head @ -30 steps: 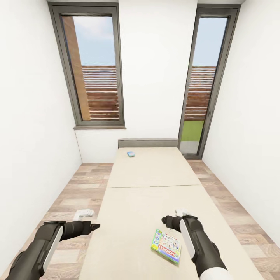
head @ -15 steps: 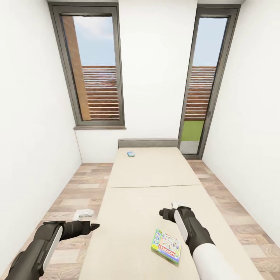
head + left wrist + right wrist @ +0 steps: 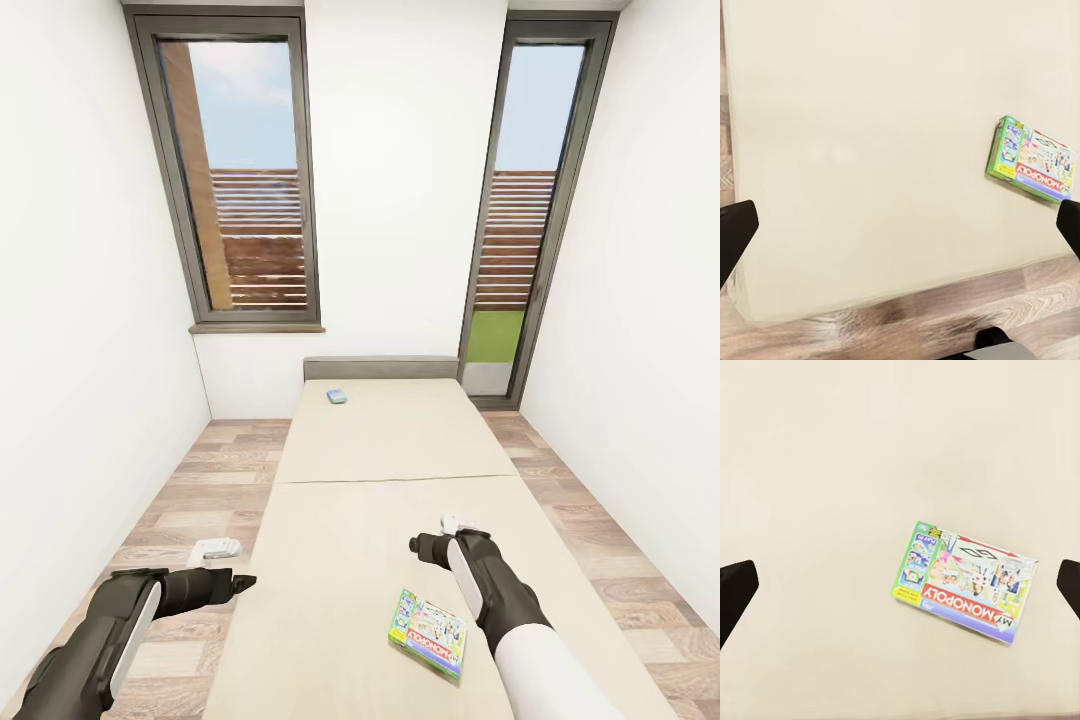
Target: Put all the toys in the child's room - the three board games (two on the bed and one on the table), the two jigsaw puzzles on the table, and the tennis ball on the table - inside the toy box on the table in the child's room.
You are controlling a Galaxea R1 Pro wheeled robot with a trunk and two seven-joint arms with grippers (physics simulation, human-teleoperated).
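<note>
Hovering with jaws open over the bed [image 3: 330, 560], your right gripper [image 3: 418, 546] is the nearer arm: the board game [image 3: 428, 632] lies flat beside its forearm toward the near edge, long axis skewed.

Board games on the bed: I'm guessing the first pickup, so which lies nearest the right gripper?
The green-edged Monopoly box just below the right gripper; the small blue one lies near the headboard.

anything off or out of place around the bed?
Mostly tidy. The near board game lies askew on the bed, skewed to its edges. A small blue-green item lies near the headboard.
</note>
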